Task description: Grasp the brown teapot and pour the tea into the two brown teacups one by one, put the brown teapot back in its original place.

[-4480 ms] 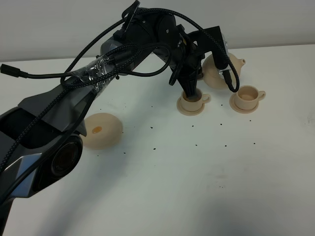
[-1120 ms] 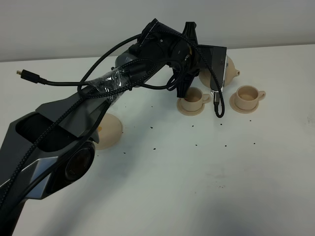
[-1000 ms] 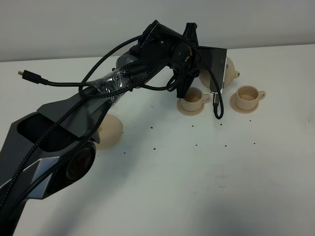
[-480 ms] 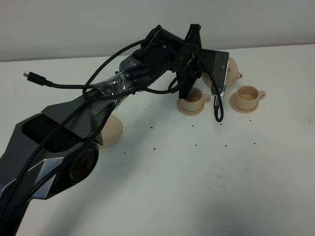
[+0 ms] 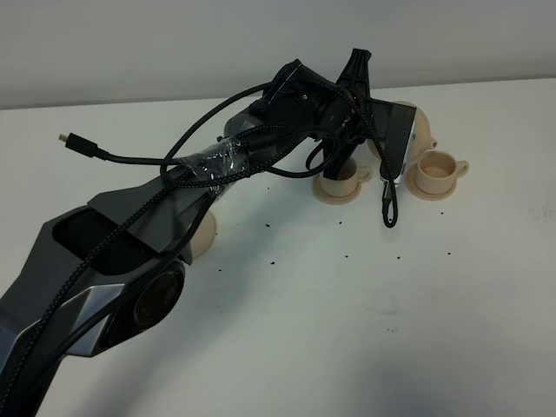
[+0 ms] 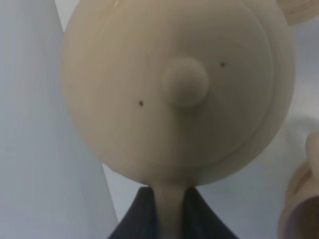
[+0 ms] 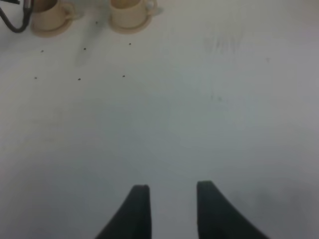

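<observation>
The brown teapot (image 5: 422, 129) hangs above the table behind the two brown teacups, its spout toward the right teacup (image 5: 437, 168). The left teacup (image 5: 340, 178) stands on its saucer, partly under my left arm (image 5: 304, 100). In the left wrist view the teapot's (image 6: 174, 89) knobbed lid fills the frame, and my left gripper (image 6: 168, 219) is shut on its handle. The original place, a wide tan saucer (image 5: 207, 236), shows only as a sliver behind the arm. My right gripper (image 7: 172, 209) is open over bare table, with both teacups (image 7: 130, 12) far off.
A black cable loop (image 5: 389, 207) dangles from the left wrist close to the left teacup. A loose cable end (image 5: 74, 142) sticks out on the left. Small dark specks dot the white table (image 5: 365, 295).
My left arm has carried the teapot to the right, toward the right teacup. The cups have not moved.
</observation>
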{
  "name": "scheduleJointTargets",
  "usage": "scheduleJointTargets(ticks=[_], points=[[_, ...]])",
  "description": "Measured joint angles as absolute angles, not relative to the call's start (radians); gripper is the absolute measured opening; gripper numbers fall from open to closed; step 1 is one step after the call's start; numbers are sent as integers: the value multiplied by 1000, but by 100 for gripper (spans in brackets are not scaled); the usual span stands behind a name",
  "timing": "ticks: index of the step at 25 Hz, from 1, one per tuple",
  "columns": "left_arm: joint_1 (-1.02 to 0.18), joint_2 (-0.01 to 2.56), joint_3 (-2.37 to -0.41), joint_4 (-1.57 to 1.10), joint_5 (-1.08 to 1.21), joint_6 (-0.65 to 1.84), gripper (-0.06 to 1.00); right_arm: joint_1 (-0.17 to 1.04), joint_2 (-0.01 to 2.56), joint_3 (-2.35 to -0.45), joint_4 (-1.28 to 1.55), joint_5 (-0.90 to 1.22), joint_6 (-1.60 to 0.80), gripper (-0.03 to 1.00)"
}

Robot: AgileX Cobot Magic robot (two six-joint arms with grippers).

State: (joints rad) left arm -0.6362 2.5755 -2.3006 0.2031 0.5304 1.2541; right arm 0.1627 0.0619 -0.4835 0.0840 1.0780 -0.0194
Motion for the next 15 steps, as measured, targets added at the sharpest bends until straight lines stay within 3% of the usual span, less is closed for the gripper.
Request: scheduleJointTargets(ticks=[15], points=[[-638,2583,-2301,323,486,1258,12,163,62,-484,85,1078,-19,24]])
